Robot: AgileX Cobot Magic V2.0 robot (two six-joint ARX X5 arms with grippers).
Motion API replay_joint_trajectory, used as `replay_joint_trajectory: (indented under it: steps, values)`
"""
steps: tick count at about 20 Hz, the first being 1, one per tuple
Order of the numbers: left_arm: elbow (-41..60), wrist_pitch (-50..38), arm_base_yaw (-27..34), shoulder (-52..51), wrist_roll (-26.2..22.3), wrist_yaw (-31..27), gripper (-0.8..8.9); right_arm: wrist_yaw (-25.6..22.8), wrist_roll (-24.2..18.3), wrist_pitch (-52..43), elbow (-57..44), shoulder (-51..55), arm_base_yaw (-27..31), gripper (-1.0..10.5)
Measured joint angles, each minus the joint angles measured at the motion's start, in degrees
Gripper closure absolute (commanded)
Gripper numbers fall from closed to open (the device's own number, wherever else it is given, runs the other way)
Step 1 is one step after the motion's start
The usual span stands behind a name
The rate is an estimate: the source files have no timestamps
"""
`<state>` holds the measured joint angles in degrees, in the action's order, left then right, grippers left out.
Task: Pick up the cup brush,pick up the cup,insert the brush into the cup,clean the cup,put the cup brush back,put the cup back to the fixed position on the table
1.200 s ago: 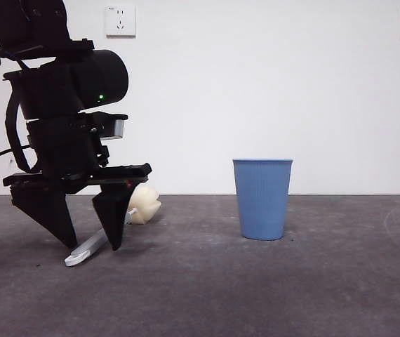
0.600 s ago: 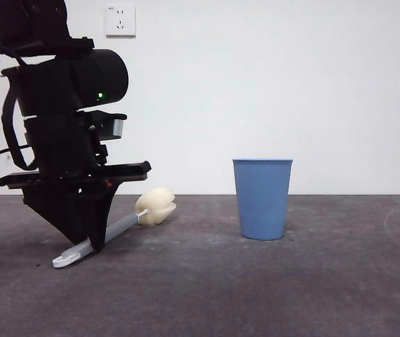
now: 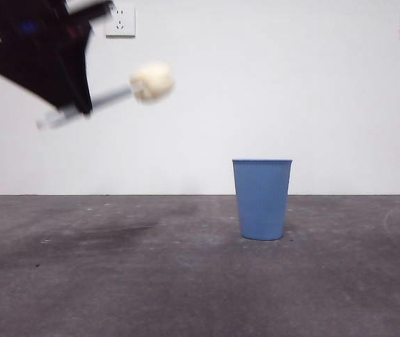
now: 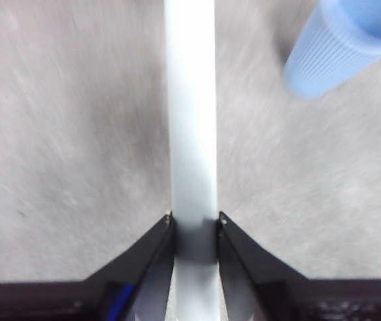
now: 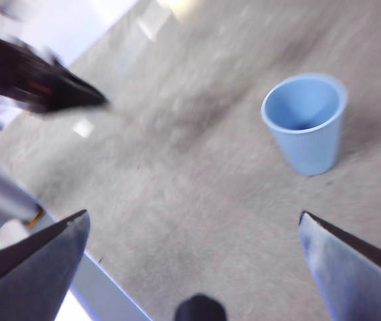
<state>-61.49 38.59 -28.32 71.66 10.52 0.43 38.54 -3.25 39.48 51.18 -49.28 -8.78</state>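
My left gripper point(image 3: 81, 105) is high at the upper left of the front view, shut on the grey handle of the cup brush point(image 3: 109, 97). The brush is lifted well clear of the table point(image 3: 186, 281), its cream sponge head point(image 3: 151, 81) pointing right. In the left wrist view my jaws clamp the pale handle point(image 4: 190, 134). The blue ribbed cup point(image 3: 262, 199) stands upright on the table, right of centre; it also shows in the left wrist view point(image 4: 341, 43) and the right wrist view point(image 5: 305, 120). My right gripper point(image 5: 190, 231) is open and empty, above the table, apart from the cup.
A white wall with two sockets point(image 3: 120, 20) stands behind the table. In the right wrist view the left arm point(image 5: 37, 83) shows as a dark blurred shape to the left of the cup.
My left gripper has lifted the cup brush from the table to high at the upper left. The cup has not moved.
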Motion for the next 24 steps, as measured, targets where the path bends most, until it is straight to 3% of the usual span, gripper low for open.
replay_joint_trajectory:
  steps: [3, 7, 12, 16, 24]
  values:
    - [0.0, 2.4, 0.0, -6.3, -0.7, 0.0, 8.2, -3.4, -0.5, -4.8, 0.0, -10.7, -7.0, 3.2]
    - [0.0, 6.3, 0.0, -10.6, -1.9, 0.0, 8.2, -16.2, -1.3, -8.7, -0.3, -21.4, -15.8, 3.2]
    - [0.0, 7.6, 0.0, -12.3, -3.2, 0.0, 8.2, -22.5, 3.1, -28.9, -9.9, -24.1, -16.4, 3.2]
    - [0.0, 7.2, 0.0, -12.3, -3.8, 0.0, 8.2, -24.7, 4.1, -46.5, -20.4, -25.3, -17.4, 3.2]
    - [0.0, 7.7, 0.0, -12.3, -3.9, -0.1, 8.2, -26.8, 2.8, -74.6, -21.6, -44.1, -16.1, 3.2]
